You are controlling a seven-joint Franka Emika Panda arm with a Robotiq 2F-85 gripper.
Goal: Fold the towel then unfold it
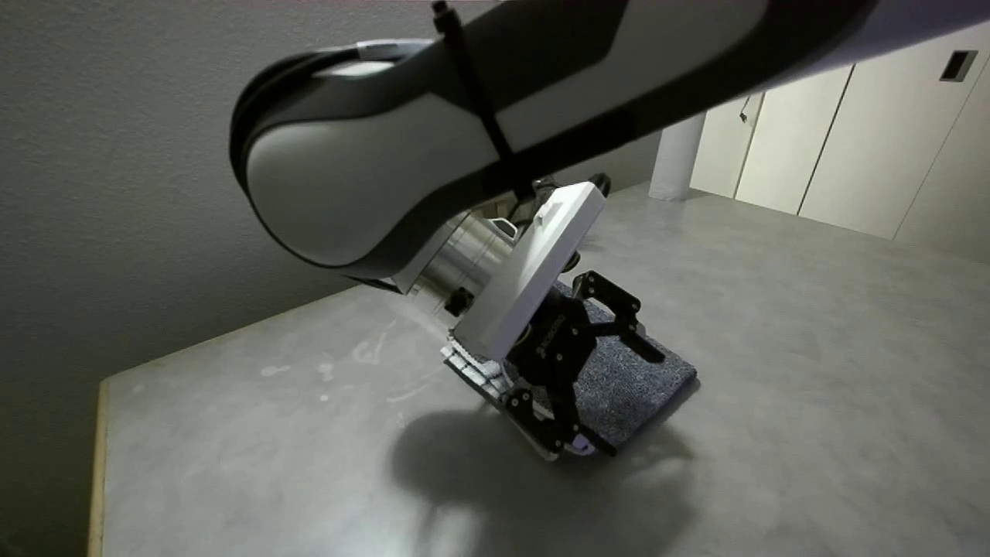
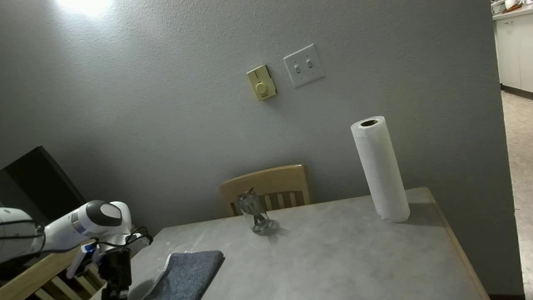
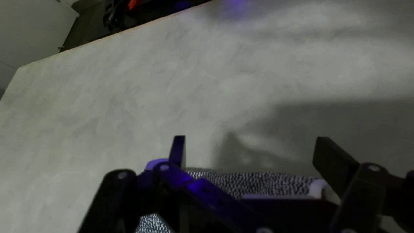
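Note:
The grey-blue speckled towel [image 1: 619,391] lies on the table as a compact, thick rectangle that looks folded. Its white and dark striped edge shows at its left end in that exterior view. The towel [image 2: 189,273] also shows in an exterior view, cut off by the bottom of the picture. My gripper [image 1: 630,400] is open, tilted above the towel, with its fingers spread and nothing between the tips. In the wrist view the gripper [image 3: 250,138] is open, and a strip of the towel [image 3: 249,183] shows beyond the palm. The gripper's body hides part of the towel.
The grey table [image 2: 333,254] stands along a grey wall. A clear glass [image 2: 254,212] with something inside and a white paper towel roll [image 2: 381,171] stand on it. A wooden chair [image 2: 266,183] is behind the table. White cabinet doors [image 1: 874,147] show beyond the table.

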